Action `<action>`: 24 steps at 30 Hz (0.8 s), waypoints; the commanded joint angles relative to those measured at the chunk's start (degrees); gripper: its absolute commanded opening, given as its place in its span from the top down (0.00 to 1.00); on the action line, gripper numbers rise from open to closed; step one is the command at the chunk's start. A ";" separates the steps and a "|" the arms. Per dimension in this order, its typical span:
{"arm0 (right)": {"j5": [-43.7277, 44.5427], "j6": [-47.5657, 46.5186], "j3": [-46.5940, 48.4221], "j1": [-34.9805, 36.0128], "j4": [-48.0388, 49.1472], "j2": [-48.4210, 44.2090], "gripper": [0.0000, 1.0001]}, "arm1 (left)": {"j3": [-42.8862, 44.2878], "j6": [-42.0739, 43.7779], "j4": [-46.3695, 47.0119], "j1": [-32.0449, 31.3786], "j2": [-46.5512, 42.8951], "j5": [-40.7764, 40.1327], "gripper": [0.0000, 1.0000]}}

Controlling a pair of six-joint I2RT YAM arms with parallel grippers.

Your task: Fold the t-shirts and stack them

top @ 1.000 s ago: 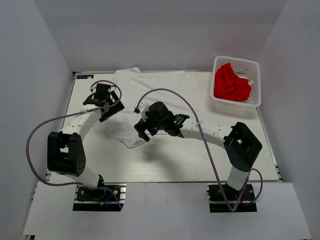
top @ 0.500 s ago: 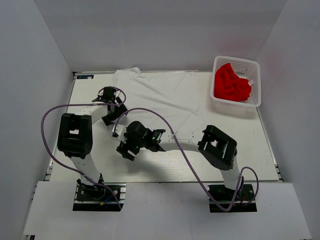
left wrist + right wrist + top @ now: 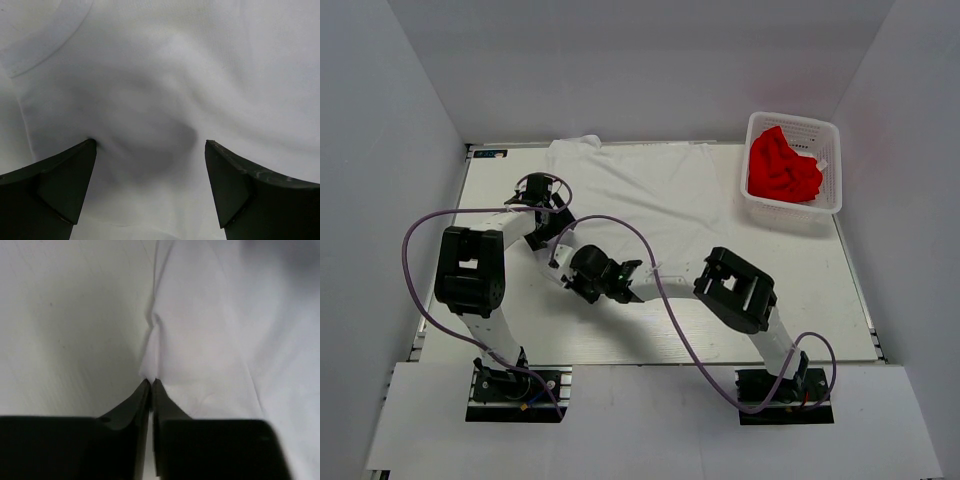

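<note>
We see the plain white cloth t-shirt (image 3: 655,190) spread over the far half of the white worktop (image 3: 800,300). Our right tool (image 3: 151,381) is clenched on its near edge, while the left tool (image 3: 150,145) gapes wide over the cloth. The bright red cloth t-shirt (image 3: 782,168) lies crumpled in the white plastic lattice basket (image 3: 792,122).

The flat t-shirt (image 3: 660,190) lies on the table (image 3: 800,290), humped between my left fingers (image 3: 55,180) and nipped at its edge by my right fingers (image 3: 130,410), bare table left of them. Well off to my right, beyond both, the other t-shirt (image 3: 782,168) sits in the basket (image 3: 790,206).
</note>
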 commanded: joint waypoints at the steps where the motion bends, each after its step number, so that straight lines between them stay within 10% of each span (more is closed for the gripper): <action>1: -0.62 2.35 -3.95 0.37 1.24 -4.98 0.95 | -1.87 -0.54 1.16 0.23 1.61 0.00 0.00; 13: -20.48 5.68 -7.91 0.81 -4.29 -17.56 1.00 | -1.87 -0.54 1.16 0.23 4.60 -0.09 0.00; 21: -21.14 6.21 -5.63 0.72 -9.30 -16.15 0.18 | -2.40 0.51 0.63 0.23 1.27 -0.09 0.00; 24: -15.09 7.26 -7.03 0.11 -8.43 -18.52 0.10 | -2.40 1.03 0.11 0.23 -0.22 -0.09 0.00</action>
